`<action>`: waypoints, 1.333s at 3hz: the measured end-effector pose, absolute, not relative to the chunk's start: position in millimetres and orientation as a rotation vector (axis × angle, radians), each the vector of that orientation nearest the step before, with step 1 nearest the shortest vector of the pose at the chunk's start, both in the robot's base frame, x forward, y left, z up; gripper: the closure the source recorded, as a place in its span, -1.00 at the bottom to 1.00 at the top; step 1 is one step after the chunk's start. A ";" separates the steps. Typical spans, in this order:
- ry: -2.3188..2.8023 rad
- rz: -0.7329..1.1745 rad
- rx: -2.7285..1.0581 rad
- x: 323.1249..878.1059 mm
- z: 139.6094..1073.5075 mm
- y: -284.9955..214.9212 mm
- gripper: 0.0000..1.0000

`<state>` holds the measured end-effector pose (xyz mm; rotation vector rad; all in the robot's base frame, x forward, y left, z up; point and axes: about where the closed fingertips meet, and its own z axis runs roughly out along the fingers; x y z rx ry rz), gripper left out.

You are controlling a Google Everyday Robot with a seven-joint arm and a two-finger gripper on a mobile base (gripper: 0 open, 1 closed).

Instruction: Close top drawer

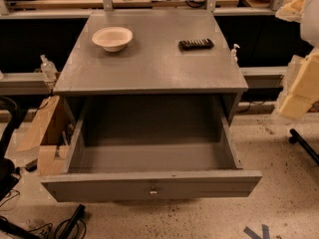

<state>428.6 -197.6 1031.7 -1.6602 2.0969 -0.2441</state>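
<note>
Approach, I judge: top drawer gapes, well left of gripper (grip state: open); next, reach its front and push.

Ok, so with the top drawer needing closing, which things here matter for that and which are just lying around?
Part of the job:
top drawer, pulled out
its knob, centred on the front panel
gripper, at the right edge, apart from the drawer

Just lying about:
white bowl and black remote, both on the cabinet top
cardboard box, at the left
</note>
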 end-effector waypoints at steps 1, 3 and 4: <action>2.097 -0.244 -1.660 428.6 1031.7 -197.6 -1.00; 2.090 -0.271 -1.630 404.3 1006.2 -211.0 -1.00; 2.080 -0.285 -1.612 383.0 973.8 -224.3 -1.00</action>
